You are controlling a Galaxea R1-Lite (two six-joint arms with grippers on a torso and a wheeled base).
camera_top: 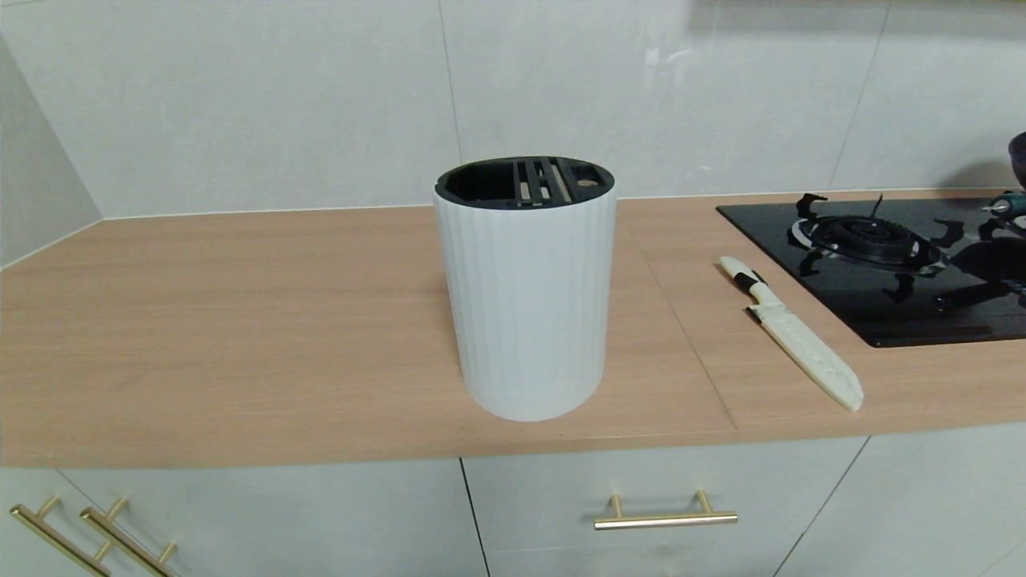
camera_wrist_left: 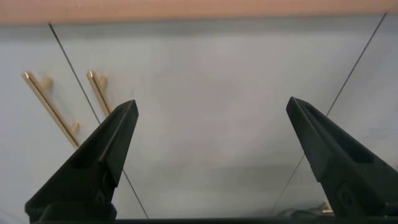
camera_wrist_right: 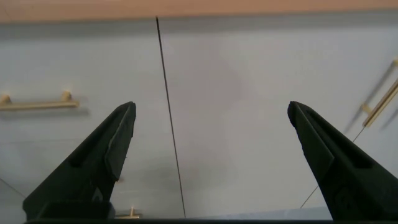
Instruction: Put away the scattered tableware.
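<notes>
A white ribbed cylindrical holder [camera_top: 529,308] with a black slotted top stands near the front of the wooden countertop [camera_top: 240,320]. A cream-coloured knife [camera_top: 789,332] with a black band on its handle lies flat to the holder's right, blade pointing toward the counter's front edge. My left gripper [camera_wrist_left: 211,109] is open with nothing between its fingers, held below the counter and facing white cabinet doors. My right gripper [camera_wrist_right: 211,112] is also open and holds nothing, facing the cabinet fronts below the counter edge.
A black gas hob [camera_top: 890,256] with a burner sits at the back right, close to the knife. White tiled wall runs behind the counter. Cabinet doors below carry brass handles [camera_top: 665,517] [camera_wrist_left: 50,109] [camera_wrist_right: 37,102].
</notes>
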